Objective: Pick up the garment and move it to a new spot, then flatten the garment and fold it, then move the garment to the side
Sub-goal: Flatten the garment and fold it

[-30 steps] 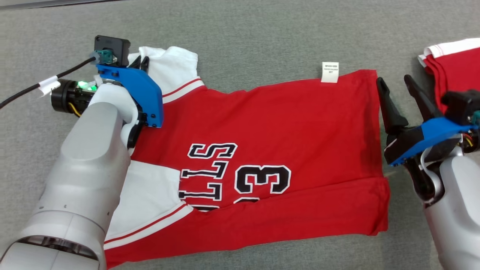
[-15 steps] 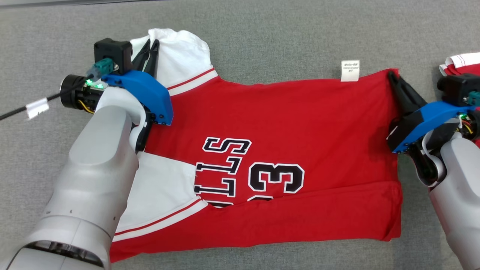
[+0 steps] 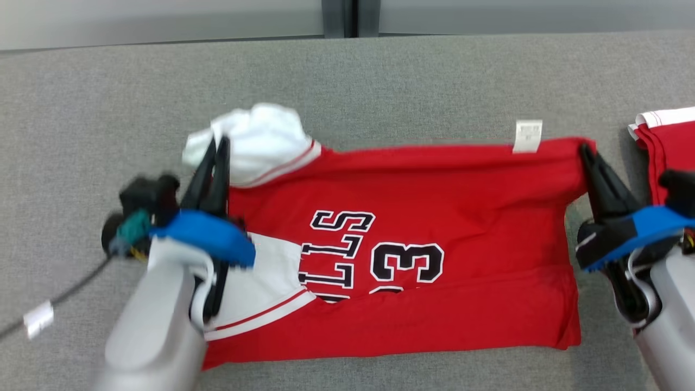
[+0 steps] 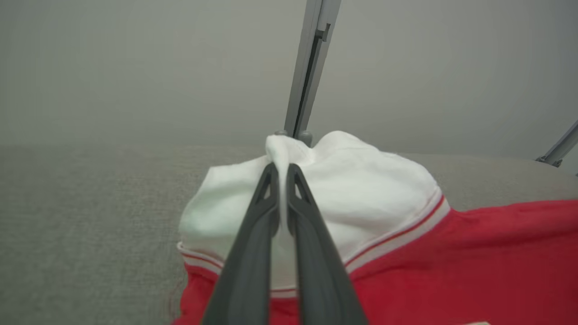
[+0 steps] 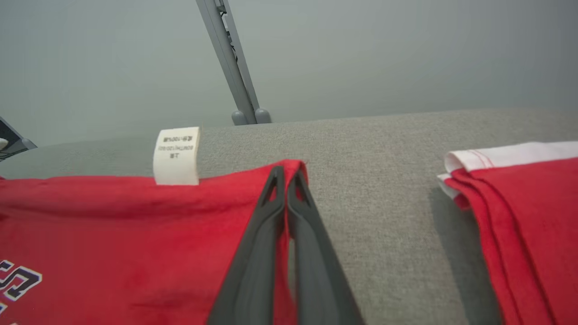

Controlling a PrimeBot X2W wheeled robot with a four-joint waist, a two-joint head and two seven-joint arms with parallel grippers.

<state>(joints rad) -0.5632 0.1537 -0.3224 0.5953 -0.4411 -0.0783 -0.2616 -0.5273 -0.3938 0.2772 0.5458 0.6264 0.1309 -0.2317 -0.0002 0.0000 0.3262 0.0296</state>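
The garment (image 3: pixel 434 217) is a red jersey with white sleeves and black-and-white lettering, spread across the grey table with its near long edge folded over. My left gripper (image 3: pixel 217 142) is shut on the far white sleeve (image 4: pixel 361 189), bunching and lifting it. My right gripper (image 3: pixel 585 149) is shut on the garment's far right corner (image 5: pixel 293 169), beside a white care label (image 5: pixel 176 155). The far edge of the garment is raised off the table between the two grips.
Another folded red and white garment (image 3: pixel 665 146) lies at the table's right edge (image 5: pixel 524 207). A black cable with a white tag (image 3: pixel 38 319) trails at the lower left. A grey wall and a metal post (image 3: pixel 339 17) stand behind the table's far edge.
The right gripper went from open beside the corner to shut on it. Both grippers have lifted the garment's far edge and drawn it toward me. The head camera has tilted up.
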